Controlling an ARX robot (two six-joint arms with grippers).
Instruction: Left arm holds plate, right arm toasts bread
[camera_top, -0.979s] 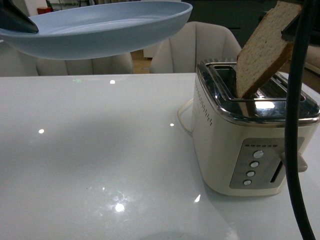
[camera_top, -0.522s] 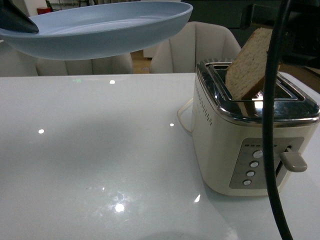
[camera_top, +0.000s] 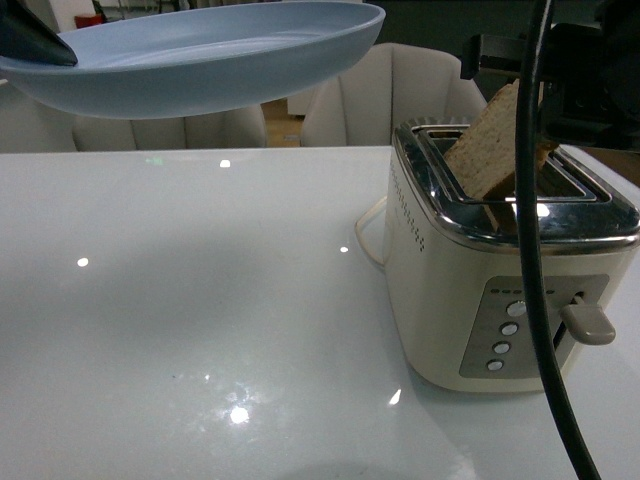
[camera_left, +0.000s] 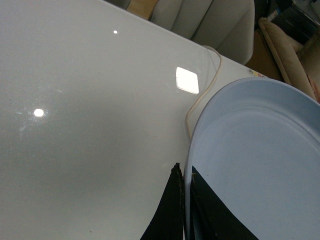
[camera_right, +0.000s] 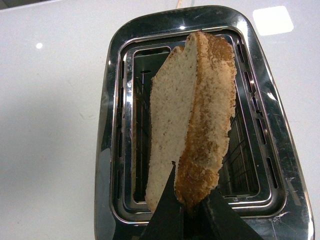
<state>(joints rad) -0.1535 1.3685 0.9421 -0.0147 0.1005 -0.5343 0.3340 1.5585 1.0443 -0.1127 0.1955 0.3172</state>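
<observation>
Bread (camera_top: 487, 150) sank deeper into the toaster (camera_top: 440, 300), pinched by right gripper (camera_right: 190, 186).

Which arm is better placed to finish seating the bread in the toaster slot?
Right. The right tool is shut on the bread, already partly inside the toaster slot; the left tool is holding the plate aloft.

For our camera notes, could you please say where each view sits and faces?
Front: on the body, facing across the table to the toaster; left fingers show.
Left wrist: from that wrist, down over the plate; its fingers clamp the rim.
Right wrist: from that wrist, down into the toaster; right fingers pinch the bread.
Front and right wrist share toaster, bread.
</observation>
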